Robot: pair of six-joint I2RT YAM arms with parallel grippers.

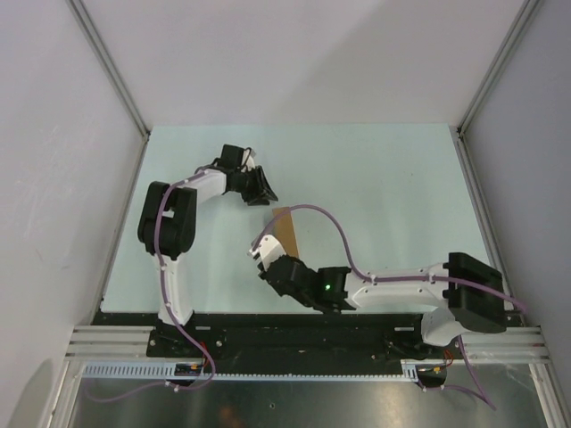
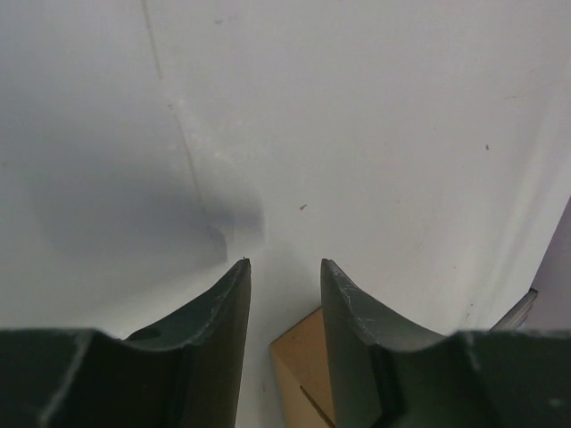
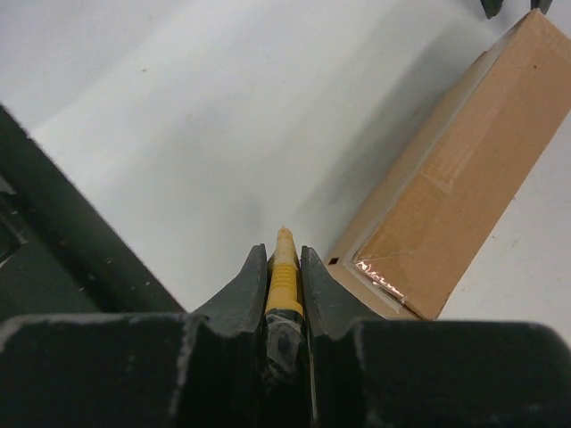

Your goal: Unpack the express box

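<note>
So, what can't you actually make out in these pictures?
Top view: express box partly under the right arm and its cable; flaps too small to judge.
Left wrist view: only a box corner shows, behind the open left claw, cut by the bottom edge.
Right wrist view: the yellow tool sits clamped in the right claw, only its tip showing; the box's far end runs off the frame.

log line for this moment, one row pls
left jaws: open, empty, near express box far end | right jaws: shut on utility knife, beside box | box: closed, taped, on table
</note>
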